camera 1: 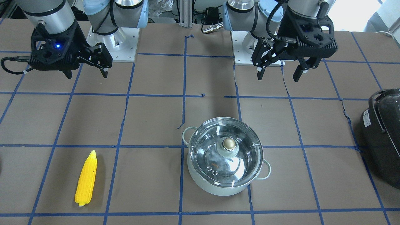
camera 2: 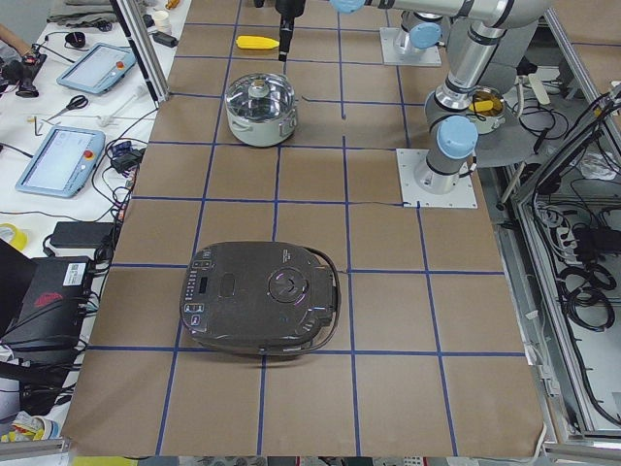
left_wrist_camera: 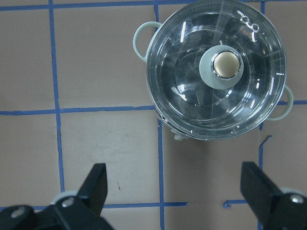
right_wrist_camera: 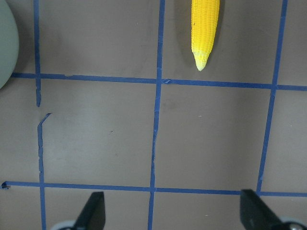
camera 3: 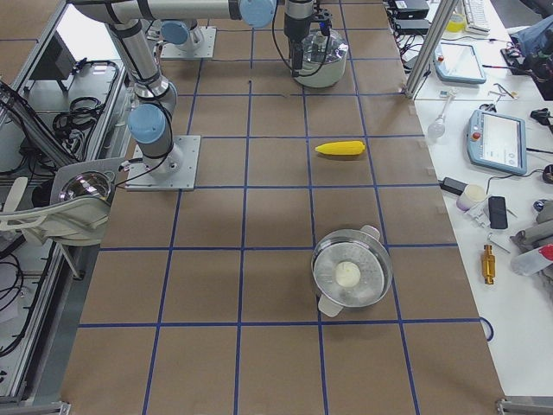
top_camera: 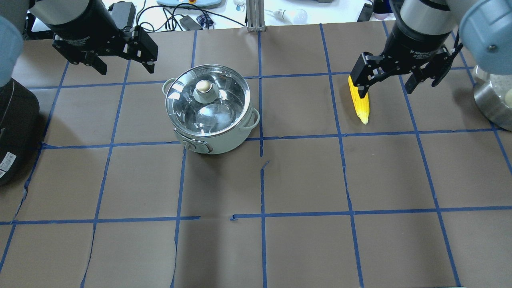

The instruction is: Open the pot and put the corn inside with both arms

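Corn (camera 1: 86,178) ahead of right tool (camera 1: 86,73), well apart

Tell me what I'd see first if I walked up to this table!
The bright yellow ribbed toy corn cob pops out most, lying alone on the brown paper-covered table on the robot's right side. Near the middle sits the round pale mint-white pot, closed by its glass lid with a brass-coloured knob. Farther back, the black left gripper and right gripper hang open above the table.
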